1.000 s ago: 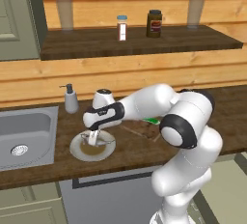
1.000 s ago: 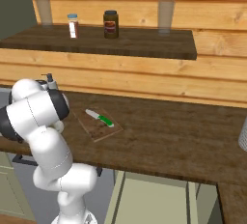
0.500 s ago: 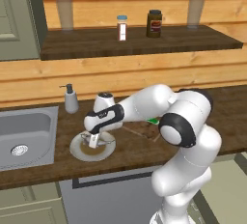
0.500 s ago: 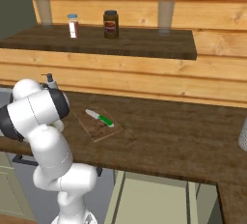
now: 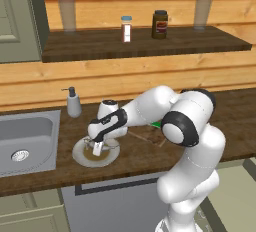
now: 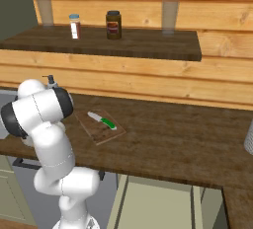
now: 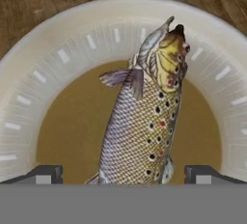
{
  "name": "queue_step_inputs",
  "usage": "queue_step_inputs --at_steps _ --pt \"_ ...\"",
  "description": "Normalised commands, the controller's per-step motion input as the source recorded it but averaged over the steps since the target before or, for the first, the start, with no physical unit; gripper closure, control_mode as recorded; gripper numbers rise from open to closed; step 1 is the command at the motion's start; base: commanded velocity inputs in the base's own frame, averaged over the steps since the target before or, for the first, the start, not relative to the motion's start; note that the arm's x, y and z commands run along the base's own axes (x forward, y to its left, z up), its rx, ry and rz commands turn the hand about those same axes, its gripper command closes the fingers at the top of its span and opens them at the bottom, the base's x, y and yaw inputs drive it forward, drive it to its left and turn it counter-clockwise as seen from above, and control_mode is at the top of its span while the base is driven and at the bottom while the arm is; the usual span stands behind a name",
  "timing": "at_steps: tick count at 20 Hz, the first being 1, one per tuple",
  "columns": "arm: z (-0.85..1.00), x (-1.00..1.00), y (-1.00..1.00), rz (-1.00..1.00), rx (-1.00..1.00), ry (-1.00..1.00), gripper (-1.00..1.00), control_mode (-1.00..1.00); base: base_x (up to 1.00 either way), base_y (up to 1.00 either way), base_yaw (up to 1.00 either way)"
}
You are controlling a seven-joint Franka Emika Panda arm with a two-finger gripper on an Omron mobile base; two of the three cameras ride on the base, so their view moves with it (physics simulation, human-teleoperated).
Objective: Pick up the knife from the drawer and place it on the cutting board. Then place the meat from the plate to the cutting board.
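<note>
The meat (image 7: 144, 117), a spotted silver fish, lies on the brown centre of the off-white plate (image 7: 43, 73). My gripper (image 7: 123, 174) hangs open just above it, one finger tip on each side of the fish's tail half. In the left base view the gripper (image 5: 96, 148) is down over the plate (image 5: 80, 155), left of the cutting board (image 5: 147, 135). On the cutting board (image 6: 99, 127) rests the green-handled knife (image 6: 102, 120). The drawer stands open below the counter.
A steel sink (image 5: 22, 143) sits left of the plate, with a soap dispenser (image 5: 73, 102) behind it. A shaker (image 5: 126, 28) and a dark jar (image 5: 160, 24) stand on the wooden shelf above. Bare counter stretches right of the board.
The gripper has sunk a little closer to the plate and the fish. Its jaws have stayed open.
</note>
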Motion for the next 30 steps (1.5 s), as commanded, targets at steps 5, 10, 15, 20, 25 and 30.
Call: queue_step_inputs --at_steps 5,10,15,20,25,30 --pt "-0.20 0.01 0.00 -0.01 0.00 0.00 -1.00 -1.00 0.00 0.00 0.00" --pt "0.00 0.00 0.00 0.00 0.00 0.00 1.00 -1.00 0.00 0.00 0.00" --pt "0.00 -0.03 0.00 0.00 0.00 0.00 1.00 -1.00 0.00 0.00 0.00" --pt "0.09 -0.29 -0.01 0.00 0.00 0.00 1.00 -1.00 0.00 0.00 0.00" --pt "0.54 -0.47 -0.17 -0.03 0.00 -0.03 1.00 -1.00 0.00 0.00 0.00" --pt "0.69 0.00 -0.56 -0.07 0.00 0.00 1.00 -1.00 0.00 0.00 0.00"
